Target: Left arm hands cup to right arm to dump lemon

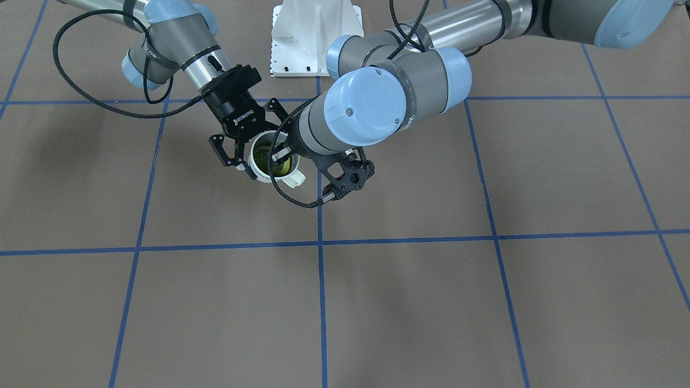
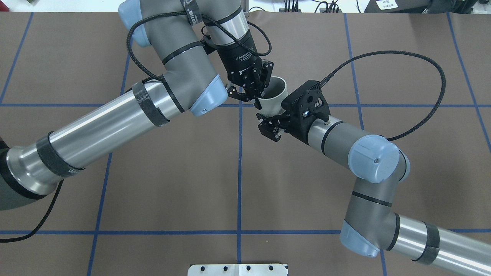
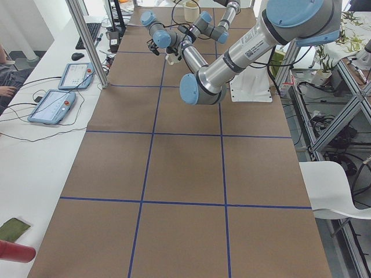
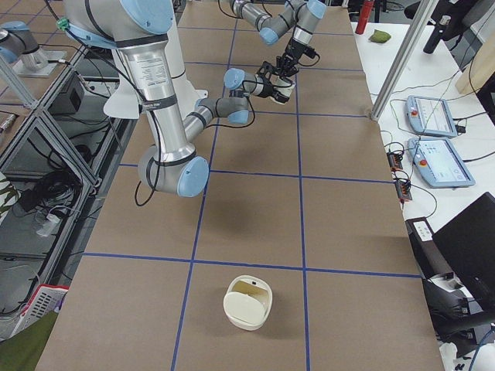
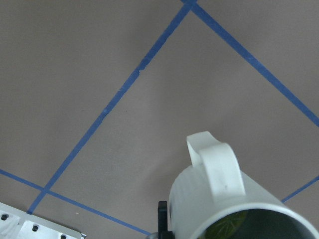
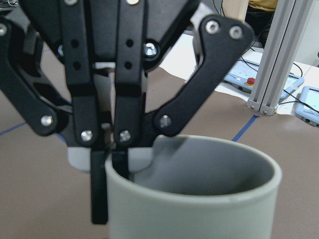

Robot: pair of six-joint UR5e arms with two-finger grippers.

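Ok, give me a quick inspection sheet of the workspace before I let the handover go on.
Surface: brown-paper table with a blue tape grid; no spills seen.
Job's things: cup held off the table between both arms; lemon inside it.
Clutter: cream container near the table's right end, away from the arms.
Grippers: left gripper shut on the cup's rim, one finger inside; right gripper spread either side of the cup's body, grip cannot be told.
Cables: left wrist cable loops close beside the cup; right wrist cable arcs wide of it.
Surroundings: tablets and red cylinder on the side desk; white chair.
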